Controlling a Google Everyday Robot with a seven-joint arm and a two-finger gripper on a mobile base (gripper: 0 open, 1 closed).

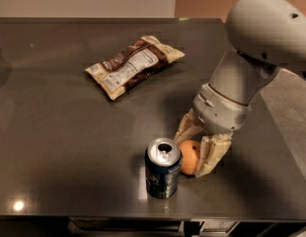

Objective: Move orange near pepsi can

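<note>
The orange (189, 156) rests on the dark table (69, 147), right beside the pepsi can (163, 168) and almost touching its right side. The can stands upright near the table's front edge, dark blue with a silver top and an open pull-tab. My gripper (194, 155) comes down from the upper right. Its tan fingers (210, 156) sit on either side of the orange, opening around it. The right part of the orange is hidden behind a finger.
A brown-and-white snack bag (134, 64) lies flat at the middle back of the table. My large white arm (251, 58) hangs over the table's right side. The table's front edge runs just below the can.
</note>
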